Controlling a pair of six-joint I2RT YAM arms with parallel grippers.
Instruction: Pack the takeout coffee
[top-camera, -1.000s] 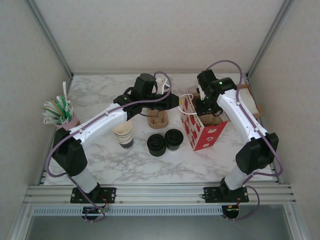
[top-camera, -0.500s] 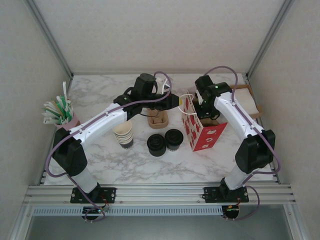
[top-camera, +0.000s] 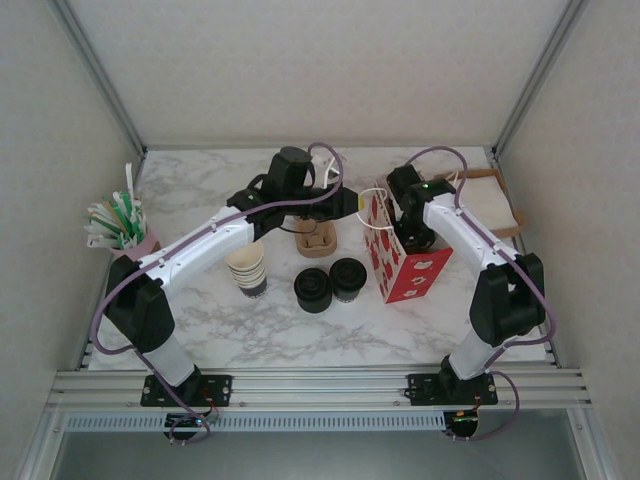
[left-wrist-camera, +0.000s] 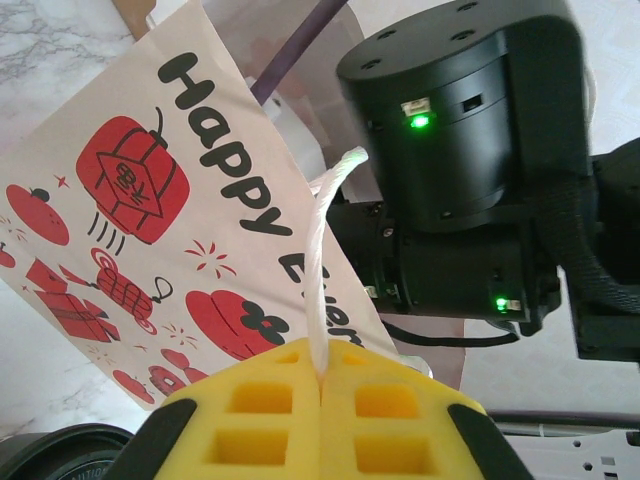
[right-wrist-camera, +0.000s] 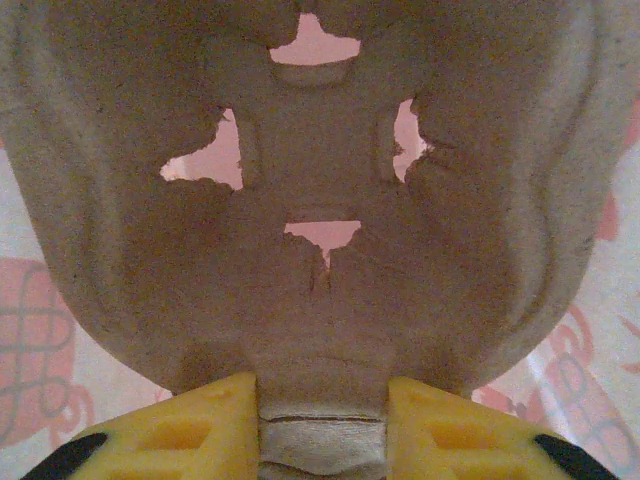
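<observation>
Right tool (right-wrist-camera: 322, 412) — closer to bag (top-camera: 408, 272)

- My left pads (left-wrist-camera: 260, 420) are yellow and matt, rubbery-looking, moulded with square hollows.
- The cord (left-wrist-camera: 318, 250) pinched between them is white twisted fibre.
- The bag (left-wrist-camera: 150, 200) is smooth matt paper, printed in red and black.
- The tray (right-wrist-camera: 300, 300) between my right pads (right-wrist-camera: 170, 435) is rough, fibrous grey-brown pulp, ragged at its holes.
- The table (top-camera: 260, 335) has a smooth marble-look finish.
</observation>
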